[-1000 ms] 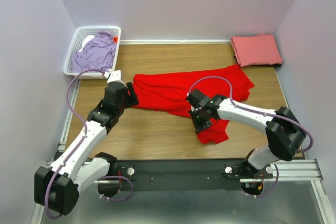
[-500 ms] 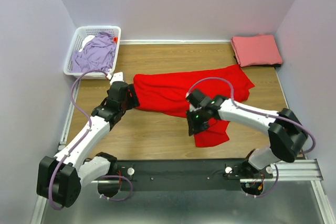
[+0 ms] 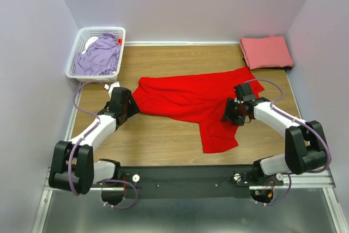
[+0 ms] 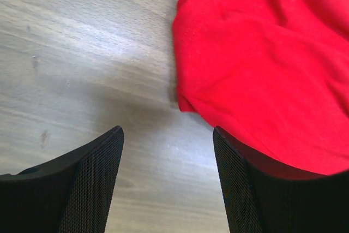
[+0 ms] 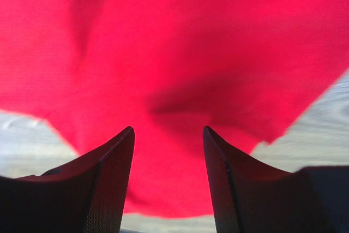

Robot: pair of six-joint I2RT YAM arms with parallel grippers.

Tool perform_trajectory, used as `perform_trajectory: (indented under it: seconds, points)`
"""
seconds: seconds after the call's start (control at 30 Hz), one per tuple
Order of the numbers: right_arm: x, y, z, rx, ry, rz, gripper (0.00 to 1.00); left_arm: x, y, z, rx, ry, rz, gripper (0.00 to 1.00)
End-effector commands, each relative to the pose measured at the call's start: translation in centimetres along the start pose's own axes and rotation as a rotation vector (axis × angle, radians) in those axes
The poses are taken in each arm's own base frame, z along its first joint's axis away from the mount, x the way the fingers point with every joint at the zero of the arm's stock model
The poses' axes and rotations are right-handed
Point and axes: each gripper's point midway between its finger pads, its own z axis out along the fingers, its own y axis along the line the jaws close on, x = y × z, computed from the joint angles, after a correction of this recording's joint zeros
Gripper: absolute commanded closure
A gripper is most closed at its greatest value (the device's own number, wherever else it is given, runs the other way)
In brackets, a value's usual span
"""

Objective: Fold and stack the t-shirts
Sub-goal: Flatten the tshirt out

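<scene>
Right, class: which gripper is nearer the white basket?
Left. The left gripper is close in front of the basket, by the red shirt; the right gripper is across the table, over that shirt's other end.

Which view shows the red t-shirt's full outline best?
Top external: almost the whole red t-shirt shows, spread out, with its outline traceable. Left wrist catches only one edge of it; right wrist only a close-up patch.

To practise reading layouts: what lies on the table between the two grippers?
The red t-shirt lies spread between the left gripper and right gripper; the top view shows it.
</scene>
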Motion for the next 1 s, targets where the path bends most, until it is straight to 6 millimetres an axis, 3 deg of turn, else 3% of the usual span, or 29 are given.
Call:
perform_trajectory:
  seconds: [0.0,0.2,0.4,0.53,0.67,0.7,0.73,0.77,0.83,0.87,0.93,0.97]
  points:
    - [-2.1,-0.9,0.6,-0.031,-0.082,0.081,0.39,-1.0,-1.6,1.3,0.057,-0.017,-0.037,0.26]
    - [-4.4,-4.7,1.1,0.023,-0.137,0.219,0.39,0.1,-1.9,3.5,0.049,0.048,-0.022,0.3]
    - [-4.9,-4.4,1.3,-0.006,-0.125,0.202,0.39,0.4,-2.0,4.8,0.029,0.076,-0.003,0.4]
    - [-4.0,-4.5,1.6,-0.013,-0.106,0.197,0.39,-0.2,-2.1,5.5,0.009,0.072,0.006,0.56]
    - [-3.6,-5.0,1.6,0.003,-0.112,0.185,0.38,-0.7,-3.4,5.9,0.004,0.091,0.066,0.92]
    - [-3.8,-5.0,1.4,0.001,-0.121,0.182,0.38,-0.8,-4.0,5.6,0.0,0.096,0.098,1.0]
    - [-3.9,-5.0,1.3,0.002,-0.125,0.175,0.38,-2.5,-5.3,4.9,0.007,0.061,0.122,1.0]
    - [-3.9,-5.0,1.2,0.002,-0.128,0.171,0.38,-2.9,-4.1,4.1,-0.077,0.055,0.185,1.0]
    - [-4.2,-4.9,0.9,-0.003,-0.142,0.164,0.38,-4.6,-4.6,1.1,-0.156,0.014,0.271,0.96]
    - [-4.2,-5.0,0.8,-0.001,-0.143,0.164,0.38,-6.2,-3.2,0.0,-0.267,-0.055,0.301,0.93]
    - [-4.3,-4.9,0.5,-0.004,-0.154,0.158,0.38,-7.6,-2.6,-2.4,-0.337,-0.107,0.336,0.92]
    - [-4.3,-4.9,0.5,-0.004,-0.154,0.157,0.38,-7.9,-0.8,-3.6,-0.43,-0.118,0.363,0.88]
